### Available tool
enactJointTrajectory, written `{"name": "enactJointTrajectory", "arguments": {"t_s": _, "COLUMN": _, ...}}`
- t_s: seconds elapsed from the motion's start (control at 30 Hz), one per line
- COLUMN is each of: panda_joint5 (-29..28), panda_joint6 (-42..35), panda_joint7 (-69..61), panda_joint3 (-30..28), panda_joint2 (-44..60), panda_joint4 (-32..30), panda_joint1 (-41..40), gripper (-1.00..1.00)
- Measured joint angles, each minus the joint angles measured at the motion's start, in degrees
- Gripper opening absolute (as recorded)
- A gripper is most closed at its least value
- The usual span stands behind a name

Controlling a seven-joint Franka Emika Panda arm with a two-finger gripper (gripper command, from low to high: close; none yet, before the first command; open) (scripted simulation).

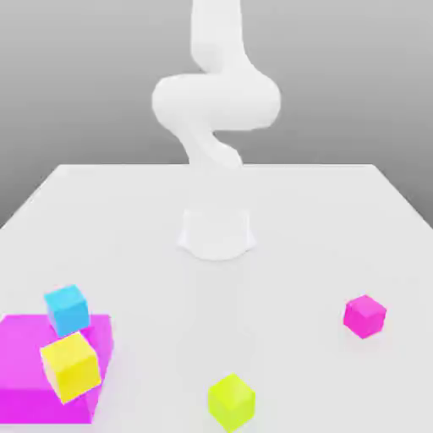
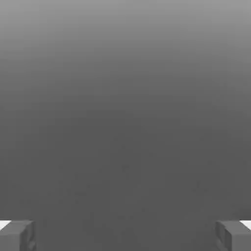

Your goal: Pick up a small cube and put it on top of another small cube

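White table (image 1: 292,216) — grey backdrop | jaws (image 2: 125,236) — spread wide | lime cube (image 1: 232,402) on table

The hand (image 2: 125,236) has its 2 fingers (image 2: 17,236) spread wide apart before a plain grey backdrop (image 2: 125,112)

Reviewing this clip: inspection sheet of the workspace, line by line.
Surface: pale tabletop, plain
Job's things: lime cube near the exterior view's bottom edge; cyan cube, yellow cube and pink cube also present; no cube on another made out
Clutter: magenta block at the exterior view's left, by the cyan and yellow cubes
Gripper: open, nothing between the fingers
Cables: nothing seen
Surroundings: plain grey backdrop; white arm
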Motion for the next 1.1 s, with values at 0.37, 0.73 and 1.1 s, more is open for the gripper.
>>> {"name": "enactJointTrajectory", "arguments": {"t_s": 0.37, "panda_joint5": 1.87, "panda_joint6": 10.11, "panda_joint7": -15.97, "panda_joint3": -4.26, "panda_joint2": 23.19, "panda_joint4": -5.04, "panda_joint1": 5.56, "gripper": 0.0}}
{"name": "enactJointTrajectory", "arguments": {"t_s": 0.73, "panda_joint5": 4.0, "panda_joint6": 20.08, "panda_joint7": -31.87, "panda_joint3": -4.72, "panda_joint2": 46.03, "panda_joint4": -10.01, "panda_joint1": 7.35, "gripper": 0.0}}
{"name": "enactJointTrajectory", "arguments": {"t_s": 1.1, "panda_joint5": 4.98, "panda_joint6": 31.77, "panda_joint7": -37.47, "panda_joint3": -2.08, "panda_joint2": 64.06, "panda_joint4": -9.54, "panda_joint1": 5.22, "gripper": -1.0}}
